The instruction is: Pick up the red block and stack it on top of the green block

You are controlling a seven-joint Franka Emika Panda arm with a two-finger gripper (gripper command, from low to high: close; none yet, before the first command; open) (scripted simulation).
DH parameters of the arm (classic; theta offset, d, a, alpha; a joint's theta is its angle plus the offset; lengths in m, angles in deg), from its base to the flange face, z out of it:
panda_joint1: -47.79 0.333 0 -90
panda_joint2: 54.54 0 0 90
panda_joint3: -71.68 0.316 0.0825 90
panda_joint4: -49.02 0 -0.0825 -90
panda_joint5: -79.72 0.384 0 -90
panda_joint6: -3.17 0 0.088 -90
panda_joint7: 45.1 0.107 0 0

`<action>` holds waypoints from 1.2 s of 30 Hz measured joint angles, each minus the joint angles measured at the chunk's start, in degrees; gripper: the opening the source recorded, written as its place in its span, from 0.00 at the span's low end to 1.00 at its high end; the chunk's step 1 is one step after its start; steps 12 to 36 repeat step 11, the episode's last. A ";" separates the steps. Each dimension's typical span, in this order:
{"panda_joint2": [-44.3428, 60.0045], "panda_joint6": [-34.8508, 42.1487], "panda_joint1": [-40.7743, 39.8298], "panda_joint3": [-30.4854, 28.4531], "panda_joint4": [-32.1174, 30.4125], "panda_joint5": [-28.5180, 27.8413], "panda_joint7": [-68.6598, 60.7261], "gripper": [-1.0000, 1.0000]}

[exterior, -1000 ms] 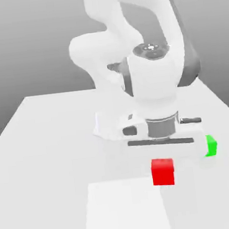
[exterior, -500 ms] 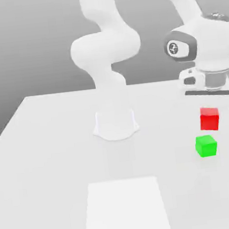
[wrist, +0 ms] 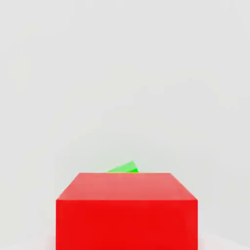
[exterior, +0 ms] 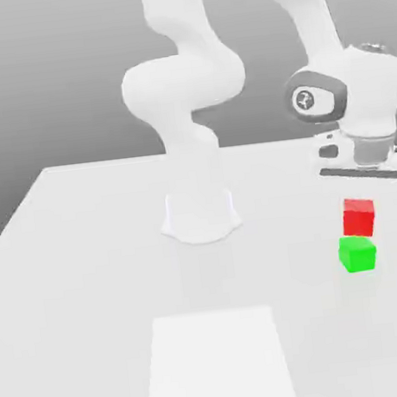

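The red block (exterior: 359, 217) hangs just under my gripper (exterior: 359, 185) at the exterior view's right, carried off the table. The green block (exterior: 358, 254) rests on the table directly below it, and their edges almost meet in the picture. I cannot tell whether the two touch. In the hand view the red block (wrist: 127, 210) sits very close to the camera, with a sliver of the green block (wrist: 124, 168) peeking out past its far edge. The gripper is shut on the red block.
The arm's white base (exterior: 200, 215) stands mid-table, to the exterior view's left of the blocks. A paler square patch (exterior: 216, 361) marks the white table (exterior: 81, 276) near its front edge. The table's right edge runs close beside the blocks.
The hand swung from the table's middle front to the exterior view's right, carrying the red block. In the last half second it sank a little, bringing the red block down close over the green one.
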 joint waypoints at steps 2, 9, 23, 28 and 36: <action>1.10 -0.83 -0.58 0.06 0.04 -1.72 1.19 0.00; 4.71 -3.61 -2.11 0.10 0.23 -6.99 4.89 0.00; 5.64 -4.38 -2.14 -0.20 0.28 -8.19 5.74 0.00; 5.64 -4.38 -2.14 -0.20 0.28 -8.19 5.74 0.00; 5.64 -4.38 -2.14 -0.20 0.28 -8.19 5.74 0.00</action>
